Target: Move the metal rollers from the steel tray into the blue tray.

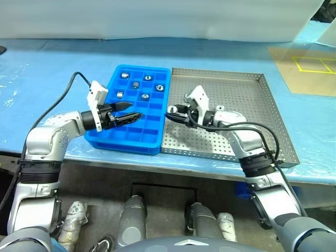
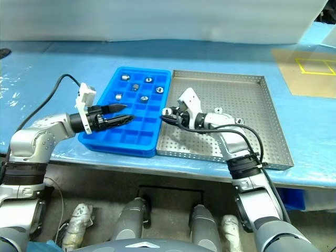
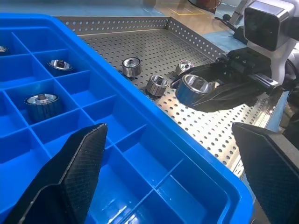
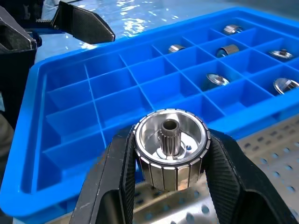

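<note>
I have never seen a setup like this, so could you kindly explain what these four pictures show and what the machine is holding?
This is a two-armed humanoid robot at a table. The two wide pictures come from cameras on its head, looking down; the two close ones come from cameras on its wrists. On the table lie a blue tray with small compartments, several already holding metal rollers, and beside it a perforated steel tray with a few rollers left. The right hand is shut on one roller at the blue tray's edge. The left hand hangs open over the blue tray, holding nothing.
</note>
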You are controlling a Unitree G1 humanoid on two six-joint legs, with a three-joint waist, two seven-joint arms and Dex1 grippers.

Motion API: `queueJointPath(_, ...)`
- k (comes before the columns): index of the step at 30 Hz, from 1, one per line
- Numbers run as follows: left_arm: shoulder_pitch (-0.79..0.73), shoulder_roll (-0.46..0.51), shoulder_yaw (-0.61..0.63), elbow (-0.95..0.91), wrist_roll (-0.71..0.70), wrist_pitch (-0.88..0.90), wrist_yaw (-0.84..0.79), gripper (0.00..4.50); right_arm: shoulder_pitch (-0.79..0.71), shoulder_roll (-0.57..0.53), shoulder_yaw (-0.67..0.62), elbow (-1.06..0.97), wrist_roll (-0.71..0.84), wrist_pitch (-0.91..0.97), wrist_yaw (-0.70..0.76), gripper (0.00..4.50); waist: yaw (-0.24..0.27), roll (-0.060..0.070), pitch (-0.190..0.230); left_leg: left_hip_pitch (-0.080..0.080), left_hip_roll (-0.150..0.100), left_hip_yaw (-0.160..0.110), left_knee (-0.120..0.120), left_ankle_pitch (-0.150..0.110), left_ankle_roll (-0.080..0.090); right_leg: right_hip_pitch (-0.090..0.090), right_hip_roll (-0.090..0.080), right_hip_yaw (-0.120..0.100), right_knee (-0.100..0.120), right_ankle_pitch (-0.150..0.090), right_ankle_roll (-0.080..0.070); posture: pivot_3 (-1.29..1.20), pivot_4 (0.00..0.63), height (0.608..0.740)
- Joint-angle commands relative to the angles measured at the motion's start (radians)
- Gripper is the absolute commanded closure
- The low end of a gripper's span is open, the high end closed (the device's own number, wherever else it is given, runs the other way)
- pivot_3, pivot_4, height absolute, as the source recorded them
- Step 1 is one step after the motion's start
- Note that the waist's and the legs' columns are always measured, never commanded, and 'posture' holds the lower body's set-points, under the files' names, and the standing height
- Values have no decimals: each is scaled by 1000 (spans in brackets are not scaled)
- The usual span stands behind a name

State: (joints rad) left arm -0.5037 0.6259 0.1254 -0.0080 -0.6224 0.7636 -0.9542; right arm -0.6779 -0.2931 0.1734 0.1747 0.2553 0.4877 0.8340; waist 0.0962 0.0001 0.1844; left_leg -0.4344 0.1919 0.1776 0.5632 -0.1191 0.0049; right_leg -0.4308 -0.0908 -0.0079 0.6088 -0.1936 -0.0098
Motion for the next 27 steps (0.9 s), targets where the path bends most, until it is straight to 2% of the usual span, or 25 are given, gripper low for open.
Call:
queueJointPath(1, 15, 7, 38, -73, -38, 21, 23, 0, -73, 56, 6, 72, -6, -68, 4, 2810, -1, 0, 0, 0, 0, 0, 0, 0, 0, 0, 0, 0, 0, 0, 0, 47, 150, 740)
queueJointPath(6, 20, -4, 42, -106, -57, 38, 57, 0, -135, 124, 10, 273, -61, -180, -8, 2810, -1, 0, 0, 0, 0, 0, -1, 1, -1, -1, 0, 0, 1, 0, 0, 73, 150, 740)
queueJointPath(9, 19, -3, 46, -115, -69, 43, 68, 0, -146, 143, 6, 317, -73, -207, -1, 2810, 1, 0, 0, -2, 0, 0, -1, 1, -1, -2, 0, -2, 0, 0, 0, 77, 150, 740)
queueJointPath(17, 12, -4, 37, -105, -75, 39, 75, 0, -79, 159, 28, 205, -68, -165, 20, 2810, 0, 0, 0, -3, 0, 0, -1, 2, -3, -2, 1, -3, 0, 0, 0, 63, 150, 740)
queueJointPath(27, -13, -18, 18, -67, -62, 21, 58, 0, -81, 162, 28, 94, -45, -94, 28, 2810, -1, 0, 0, -2, 0, -1, -1, 2, -4, -2, 1, -3, 2, 0, 0, 36, 150, 740)
